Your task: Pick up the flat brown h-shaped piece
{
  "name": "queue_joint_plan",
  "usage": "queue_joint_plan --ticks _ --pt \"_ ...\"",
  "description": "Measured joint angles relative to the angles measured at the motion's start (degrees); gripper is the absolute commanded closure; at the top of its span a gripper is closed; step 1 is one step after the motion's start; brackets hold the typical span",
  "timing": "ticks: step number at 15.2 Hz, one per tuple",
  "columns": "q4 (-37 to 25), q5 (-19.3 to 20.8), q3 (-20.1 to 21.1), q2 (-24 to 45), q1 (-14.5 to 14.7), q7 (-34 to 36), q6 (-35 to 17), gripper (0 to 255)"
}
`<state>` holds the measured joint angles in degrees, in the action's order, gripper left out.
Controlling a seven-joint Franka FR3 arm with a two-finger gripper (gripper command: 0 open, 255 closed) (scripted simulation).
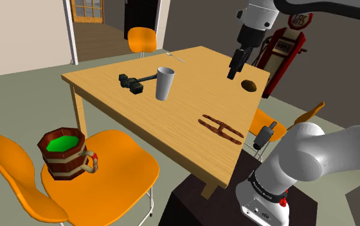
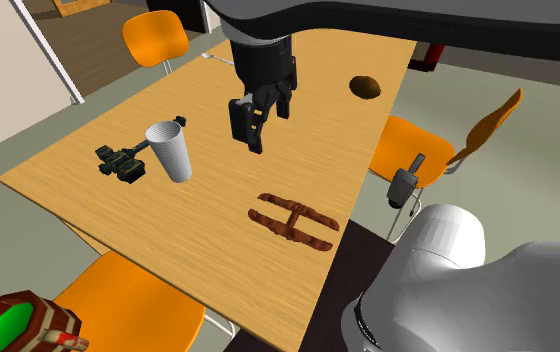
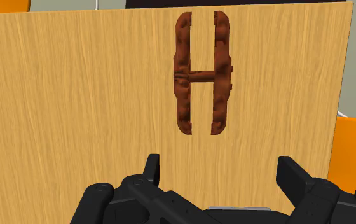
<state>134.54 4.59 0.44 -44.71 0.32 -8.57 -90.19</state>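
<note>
Shoulder view finds the approach in hand: above the wooden table (image 1: 191, 86) the black gripper (image 1: 233, 72) hangs with fingers spread and empty, well apart from the flat brown H-shaped piece (image 1: 221, 129) lying near the table edge by the stand (image 1: 191, 205). Next it must travel over the piece and descend. On an orange chair (image 1: 117, 170) a wooden mug (image 1: 63, 154) holds green liquid; the upright white cup (image 1: 164, 83) appears empty.
</note>
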Motion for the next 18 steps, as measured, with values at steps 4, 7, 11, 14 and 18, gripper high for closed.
queue_joint_plan --ticks 4,7,11,14,18 --pt "4.83 -0.25 0.27 -1.46 0.26 0.51 -3.35 0" --pt "11.38 -0.47 0.50 -3.40 0.58 1.01 -7.98 0" --pt "20.03 -0.54 0.55 -5.21 0.92 1.42 -14.92 0" --pt "25.95 -0.94 1.09 -5.58 1.46 2.27 -20.48 0" --pt "32.10 -0.97 1.30 -4.36 1.75 2.79 -27.95 0"
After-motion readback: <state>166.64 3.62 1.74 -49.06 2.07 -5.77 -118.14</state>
